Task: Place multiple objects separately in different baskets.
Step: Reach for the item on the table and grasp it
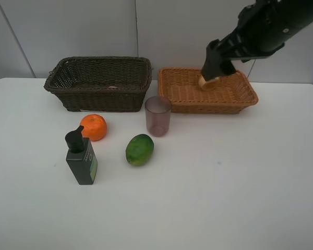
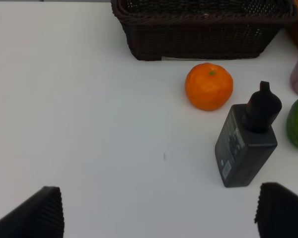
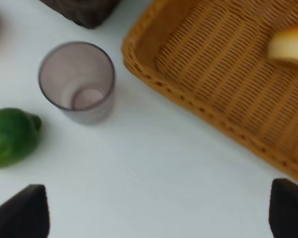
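Observation:
A piece of bread lies inside the light orange basket; the right wrist view shows the bread on that basket's woven floor. My right gripper hangs over this basket, open and empty. On the table stand the mauve cup, the tangerine, the green fruit and the dark green pump bottle. The dark brown basket sits at the back left. My left gripper is open over bare table, near the pump bottle.
The two baskets stand side by side at the back of the white table, with a narrow gap between them. The cup stands just in front of that gap. A grey wall closes off the back.

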You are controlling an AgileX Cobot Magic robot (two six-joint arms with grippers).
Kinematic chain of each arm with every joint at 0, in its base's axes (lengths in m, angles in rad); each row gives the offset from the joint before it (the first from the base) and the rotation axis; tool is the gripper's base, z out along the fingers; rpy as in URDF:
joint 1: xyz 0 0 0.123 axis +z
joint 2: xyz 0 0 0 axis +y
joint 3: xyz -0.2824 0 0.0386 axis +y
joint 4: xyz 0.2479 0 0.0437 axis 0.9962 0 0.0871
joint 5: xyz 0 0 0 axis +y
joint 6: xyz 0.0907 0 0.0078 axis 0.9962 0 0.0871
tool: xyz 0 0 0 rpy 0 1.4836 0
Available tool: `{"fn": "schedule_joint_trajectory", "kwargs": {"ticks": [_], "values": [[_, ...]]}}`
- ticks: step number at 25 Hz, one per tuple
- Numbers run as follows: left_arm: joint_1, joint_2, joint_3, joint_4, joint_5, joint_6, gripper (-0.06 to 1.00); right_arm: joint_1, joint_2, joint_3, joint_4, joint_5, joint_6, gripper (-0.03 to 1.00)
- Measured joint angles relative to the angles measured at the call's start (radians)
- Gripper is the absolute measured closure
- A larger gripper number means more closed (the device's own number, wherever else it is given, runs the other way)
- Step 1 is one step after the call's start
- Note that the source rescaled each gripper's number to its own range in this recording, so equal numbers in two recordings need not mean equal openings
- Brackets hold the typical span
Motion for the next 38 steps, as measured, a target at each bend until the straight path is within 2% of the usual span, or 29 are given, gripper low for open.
{"fn": "schedule_joint_trajectory", "kwargs": {"ticks": [4, 11, 18, 21, 28, 38], "values": [[0.0, 0.0, 0.0, 0.0, 0.0, 0.0, -0.06, -0.082, -0.167, 0.139, 0.002, 0.0, 0.002, 0.02], [0.0, 0.0, 0.0, 0.0, 0.0, 0.0, -0.06, -0.227, -0.478, 0.323, 0.015, 0.057, 0.002, 0.02], [0.0, 0.0, 0.0, 0.0, 0.0, 0.0, -0.06, -0.341, -0.772, 0.392, 0.025, 0.22, 0.042, 0.02], [0.0, 0.0, 0.0, 0.0, 0.0, 0.0, -0.06, -0.363, -0.892, 0.419, 0.032, 0.273, 0.075, 0.02], [0.0, 0.0, 0.0, 0.0, 0.0, 0.0, -0.06, -0.364, -1.116, 0.478, 0.06, 0.328, 0.1, 0.02], [0.0, 0.0, 0.0, 0.0, 0.0, 0.0, -0.06, -0.364, -1.269, 0.559, 0.064, 0.336, 0.1, 0.02]]}}
